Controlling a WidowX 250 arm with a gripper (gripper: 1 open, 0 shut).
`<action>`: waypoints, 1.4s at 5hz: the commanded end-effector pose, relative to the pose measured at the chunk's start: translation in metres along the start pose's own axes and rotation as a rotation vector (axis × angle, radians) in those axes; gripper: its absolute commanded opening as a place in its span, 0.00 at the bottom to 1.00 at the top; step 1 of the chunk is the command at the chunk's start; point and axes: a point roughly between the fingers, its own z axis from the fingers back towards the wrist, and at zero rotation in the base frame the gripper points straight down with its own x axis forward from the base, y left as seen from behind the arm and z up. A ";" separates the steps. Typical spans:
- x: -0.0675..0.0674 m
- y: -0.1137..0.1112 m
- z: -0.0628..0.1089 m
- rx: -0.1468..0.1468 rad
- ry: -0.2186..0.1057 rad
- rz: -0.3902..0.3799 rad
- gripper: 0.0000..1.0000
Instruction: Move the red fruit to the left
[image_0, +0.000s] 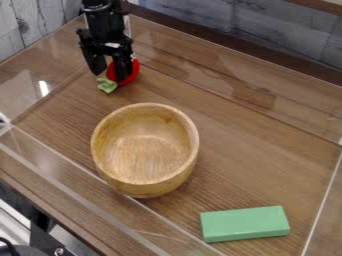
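The red fruit (123, 74) lies on the wooden table at the far left, its green leafy end (107, 87) pointing toward the front. My gripper (104, 62) stands right over it with the black fingers spread, one on each side of the fruit's upper part. The jaws look open and no longer clamp the fruit. The fruit's top is partly hidden behind the fingers.
A wooden bowl (144, 149) sits in the middle of the table, in front of the fruit. A flat green block (245, 223) lies at the front right. Clear plastic walls (54, 190) ring the table.
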 end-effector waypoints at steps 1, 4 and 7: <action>0.010 0.007 0.015 0.033 -0.060 -0.002 1.00; 0.009 0.006 0.013 0.015 -0.063 0.010 0.00; 0.006 0.002 0.041 0.017 -0.071 0.036 1.00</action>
